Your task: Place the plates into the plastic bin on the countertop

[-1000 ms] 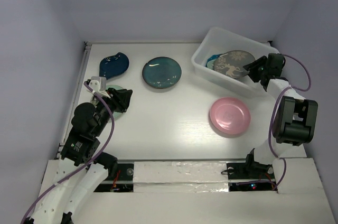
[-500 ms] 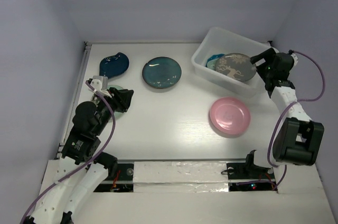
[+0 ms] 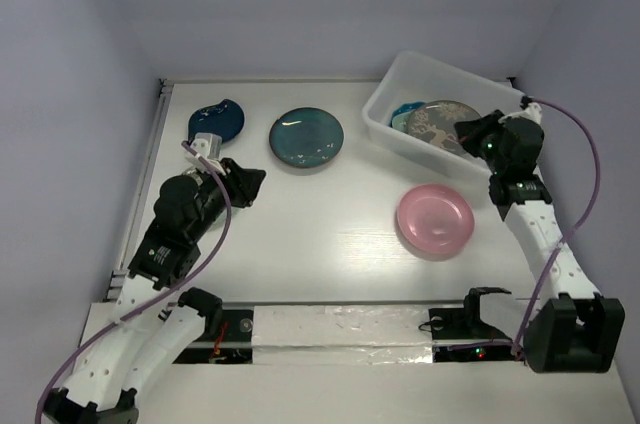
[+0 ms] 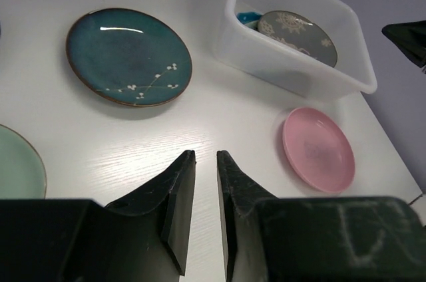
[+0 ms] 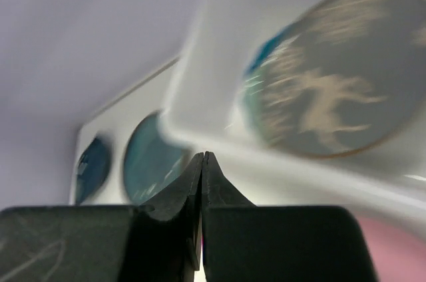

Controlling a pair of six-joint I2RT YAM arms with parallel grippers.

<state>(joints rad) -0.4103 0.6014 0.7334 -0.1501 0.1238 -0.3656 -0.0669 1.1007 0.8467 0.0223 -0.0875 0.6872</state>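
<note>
The plastic bin stands at the back right of the countertop. In it lies the grey deer-pattern plate on top of a bright blue plate. The pink plate lies in front of the bin. The dark teal plate and navy leaf dish lie at the back left. My right gripper is shut and empty at the bin's near right rim. My left gripper hovers over the bare counter with a narrow gap and nothing in it. A pale green plate lies to its left.
Grey walls enclose the counter on three sides. A taped white strip runs along the front edge by the arm bases. A metal rail lines the left edge. The bin with the grey plate in it fills much of the right wrist view close ahead.
My right gripper let go of the grey plate, which now lies in the bin, then shut and rose well clear. My left arm moved slightly to the right.
</note>
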